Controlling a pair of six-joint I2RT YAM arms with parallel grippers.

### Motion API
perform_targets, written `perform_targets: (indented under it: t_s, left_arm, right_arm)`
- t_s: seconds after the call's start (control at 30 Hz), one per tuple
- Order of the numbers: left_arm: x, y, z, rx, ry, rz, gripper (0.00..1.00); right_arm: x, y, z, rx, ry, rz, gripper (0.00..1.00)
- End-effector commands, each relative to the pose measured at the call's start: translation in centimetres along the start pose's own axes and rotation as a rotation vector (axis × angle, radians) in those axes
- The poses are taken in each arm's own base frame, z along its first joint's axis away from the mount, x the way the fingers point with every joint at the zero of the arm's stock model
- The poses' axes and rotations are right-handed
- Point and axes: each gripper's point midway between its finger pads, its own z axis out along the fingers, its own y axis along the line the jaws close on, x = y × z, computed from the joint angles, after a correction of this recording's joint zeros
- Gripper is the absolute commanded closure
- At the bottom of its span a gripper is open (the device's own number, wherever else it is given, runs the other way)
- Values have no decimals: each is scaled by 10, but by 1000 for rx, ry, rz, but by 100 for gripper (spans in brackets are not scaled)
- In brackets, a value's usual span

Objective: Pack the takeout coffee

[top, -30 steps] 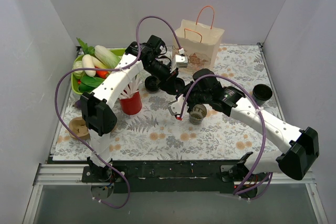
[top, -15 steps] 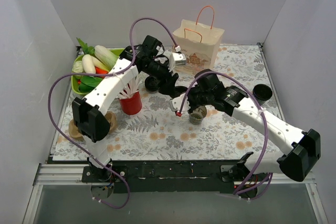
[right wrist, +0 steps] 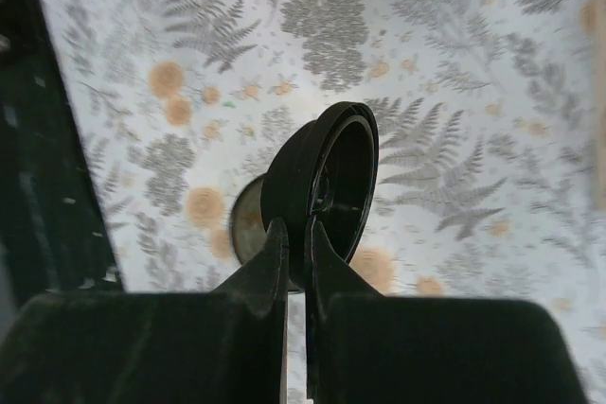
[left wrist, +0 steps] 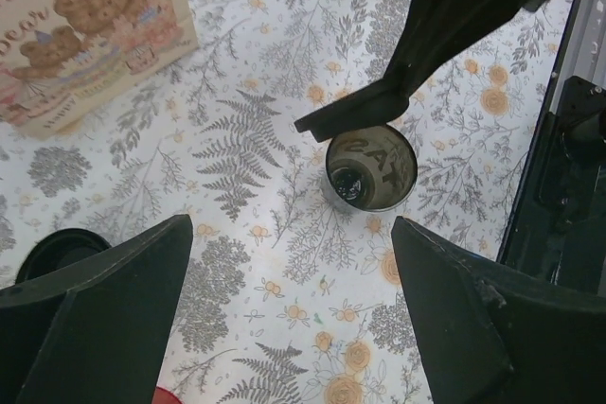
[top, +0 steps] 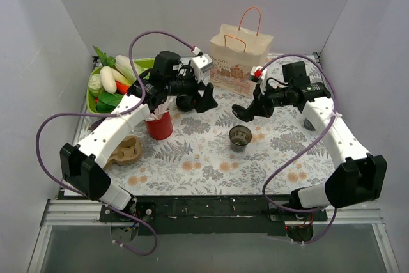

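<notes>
Now our right fingers (right wrist: 295, 232) pinch a loose black lid (right wrist: 333, 177) by its thin edge, and our left fingers (left wrist: 292, 229) are wide open. The takeout coffee (top: 185, 101) stands on the table (top: 192, 165) by the paper bag (top: 240, 57). We could knock it over if we grab crooked.
</notes>
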Motion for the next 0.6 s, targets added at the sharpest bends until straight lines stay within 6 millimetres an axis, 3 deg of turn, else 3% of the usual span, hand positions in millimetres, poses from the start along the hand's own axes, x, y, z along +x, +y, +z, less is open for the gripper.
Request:
perform_targets:
  t_s: [0.0, 0.13, 0.27, 0.57]
  left_arm:
    - [-1, -12, 4, 43, -53, 29, 13]
    - [6, -15, 18, 80, -40, 16, 13]
    - [10, -15, 36, 90, -39, -30, 13]
    - [39, -9, 79, 123, 17, -152, 14]
  right_arm:
    - [-23, 15, -14, -187, -165, 419, 99]
    - [-12, 6, -20, -256, -231, 648, 99]
    - [7, 11, -13, -336, -233, 880, 99]
    - [31, 9, 3, -404, -222, 1100, 99]
